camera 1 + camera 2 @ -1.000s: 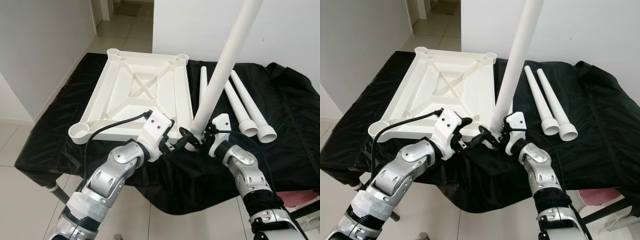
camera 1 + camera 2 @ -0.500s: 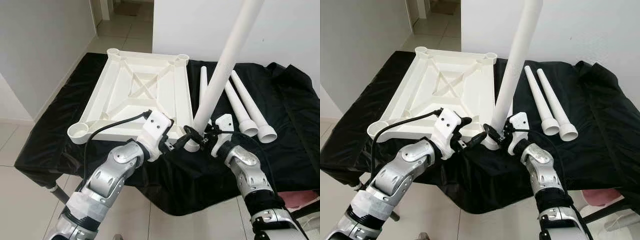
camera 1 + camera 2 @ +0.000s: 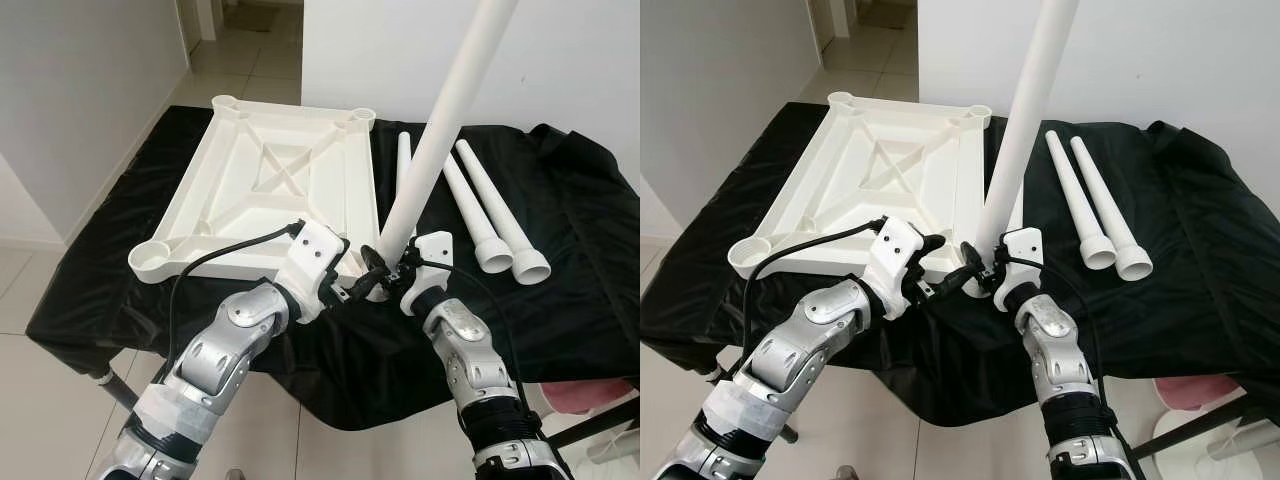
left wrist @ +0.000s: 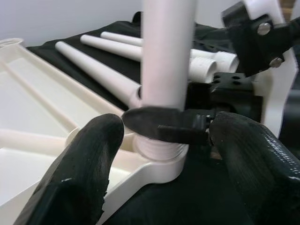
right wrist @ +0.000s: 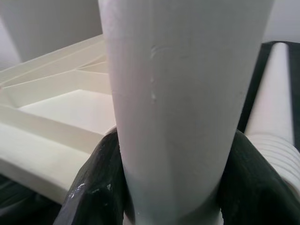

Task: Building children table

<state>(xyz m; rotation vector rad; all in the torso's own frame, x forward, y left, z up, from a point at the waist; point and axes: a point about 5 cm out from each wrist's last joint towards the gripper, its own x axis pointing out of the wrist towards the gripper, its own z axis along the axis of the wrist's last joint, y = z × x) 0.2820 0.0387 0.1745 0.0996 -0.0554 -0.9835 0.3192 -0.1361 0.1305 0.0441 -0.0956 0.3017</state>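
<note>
The white tabletop (image 3: pixel 270 190) lies upside down on the black cloth. One white leg (image 3: pixel 430 160) stands nearly upright, its threaded end in the near right corner socket (image 4: pixel 159 161). My right gripper (image 3: pixel 388 268) is shut on this leg just above the socket; its fingers (image 5: pixel 98 187) clasp both sides of the leg (image 5: pixel 183 93). My left gripper (image 3: pixel 360 285) hovers open at the same corner from the left. Its fingers (image 4: pixel 79 173) straddle the socket without touching the leg.
Three loose legs (image 3: pixel 490 215) lie side by side on the cloth, right of the tabletop. The table's front edge runs just under my wrists. A pink object (image 3: pixel 600 395) sits low at the right. Tiled floor and a wall are at the left.
My right forearm has swung to the left while its gripper stays on the leg. The tabletop's near left corner has shifted slightly left. The left gripper stays at the socket.
</note>
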